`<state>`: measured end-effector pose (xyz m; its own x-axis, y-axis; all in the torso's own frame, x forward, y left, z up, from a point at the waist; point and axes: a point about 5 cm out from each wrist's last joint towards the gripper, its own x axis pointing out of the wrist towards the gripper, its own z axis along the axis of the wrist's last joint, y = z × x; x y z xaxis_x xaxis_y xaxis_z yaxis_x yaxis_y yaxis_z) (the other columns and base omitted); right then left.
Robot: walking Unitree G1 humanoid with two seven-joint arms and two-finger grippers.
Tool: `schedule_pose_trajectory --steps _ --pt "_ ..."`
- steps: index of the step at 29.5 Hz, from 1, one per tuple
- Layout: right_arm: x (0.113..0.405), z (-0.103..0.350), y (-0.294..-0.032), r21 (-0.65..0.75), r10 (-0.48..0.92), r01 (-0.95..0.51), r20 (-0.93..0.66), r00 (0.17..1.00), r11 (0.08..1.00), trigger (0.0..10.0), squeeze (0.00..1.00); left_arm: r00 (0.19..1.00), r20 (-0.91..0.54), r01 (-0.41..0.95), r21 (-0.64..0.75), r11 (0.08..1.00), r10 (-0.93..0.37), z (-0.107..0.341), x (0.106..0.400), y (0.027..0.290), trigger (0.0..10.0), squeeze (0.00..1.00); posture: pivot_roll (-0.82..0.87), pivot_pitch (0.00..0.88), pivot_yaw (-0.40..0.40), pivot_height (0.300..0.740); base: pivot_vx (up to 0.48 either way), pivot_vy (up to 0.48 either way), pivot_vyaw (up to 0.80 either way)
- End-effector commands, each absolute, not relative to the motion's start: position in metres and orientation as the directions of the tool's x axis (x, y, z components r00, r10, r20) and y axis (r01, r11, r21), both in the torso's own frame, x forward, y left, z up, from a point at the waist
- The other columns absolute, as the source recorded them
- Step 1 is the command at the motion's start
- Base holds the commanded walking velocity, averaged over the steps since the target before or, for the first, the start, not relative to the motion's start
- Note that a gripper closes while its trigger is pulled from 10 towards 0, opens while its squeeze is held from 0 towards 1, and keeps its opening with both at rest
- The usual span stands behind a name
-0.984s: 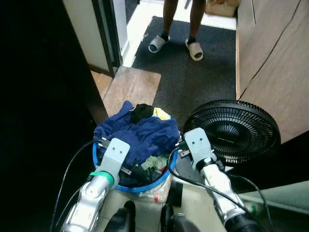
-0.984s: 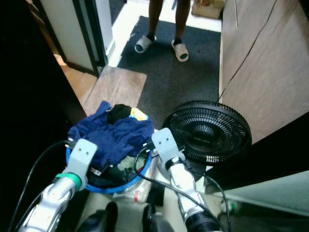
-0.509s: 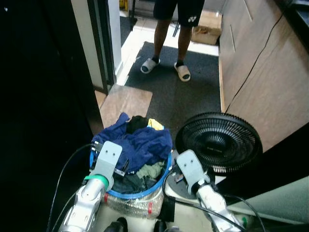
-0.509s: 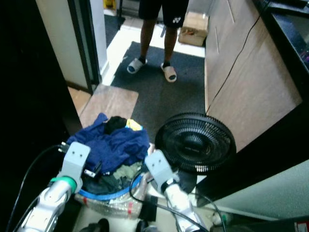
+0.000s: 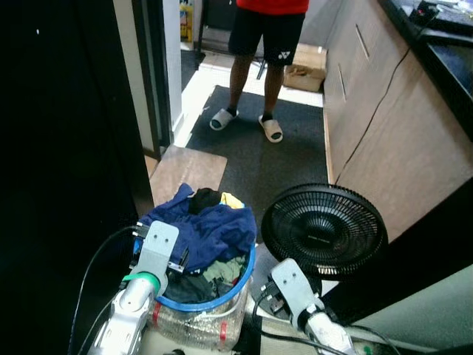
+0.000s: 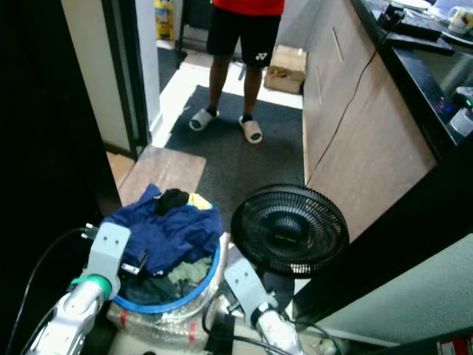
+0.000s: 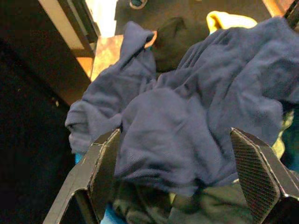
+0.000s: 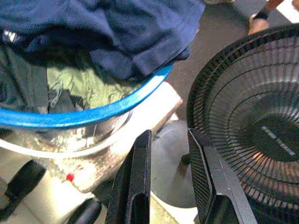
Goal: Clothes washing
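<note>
The basket, blue-rimmed and heaped with clothes, sits just left of the fan. The left gripper hangs at the basket's near-left rim, jaws wide over the clothes. The right gripper, jaws narrow and empty, sits between basket and fan. Beyond the basket, open mat reaches a person.

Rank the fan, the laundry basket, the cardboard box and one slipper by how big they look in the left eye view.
Largest to smallest:
1. Black fan and blue-rimmed laundry basket: too close to separate.
2. Cardboard box, though it is farther away.
3. Slipper.
</note>
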<state>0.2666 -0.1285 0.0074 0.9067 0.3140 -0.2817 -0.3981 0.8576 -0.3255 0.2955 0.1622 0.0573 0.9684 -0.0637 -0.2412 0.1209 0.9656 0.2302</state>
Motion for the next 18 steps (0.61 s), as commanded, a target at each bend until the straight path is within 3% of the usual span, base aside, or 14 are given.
schedule_pose_trajectory --steps 1,14,18 --pt "0.265 0.007 -0.131 -0.323 0.303 -0.386 -0.278 0.912 0.864 10.0 0.00 0.965 -0.255 0.119 0.211 0.970 -0.063 0.052 0.293 0.161 10.0 0.00 0.10 0.031 -0.056 0.740 0.000 0.000 0.00" --pt "0.286 0.017 -0.138 -0.354 0.249 -0.325 -0.242 0.938 0.877 10.0 0.00 0.964 -0.255 0.129 0.204 0.970 -0.075 0.048 0.299 0.155 10.0 0.00 0.09 0.000 -0.039 0.740 0.000 0.000 0.00" --pt "0.283 0.012 -0.146 -0.324 0.150 -0.226 -0.244 0.958 0.919 10.0 0.00 0.954 -0.275 0.189 0.237 0.953 -0.120 0.047 0.304 0.157 10.0 0.00 0.06 0.000 0.057 0.740 0.000 0.000 0.00"
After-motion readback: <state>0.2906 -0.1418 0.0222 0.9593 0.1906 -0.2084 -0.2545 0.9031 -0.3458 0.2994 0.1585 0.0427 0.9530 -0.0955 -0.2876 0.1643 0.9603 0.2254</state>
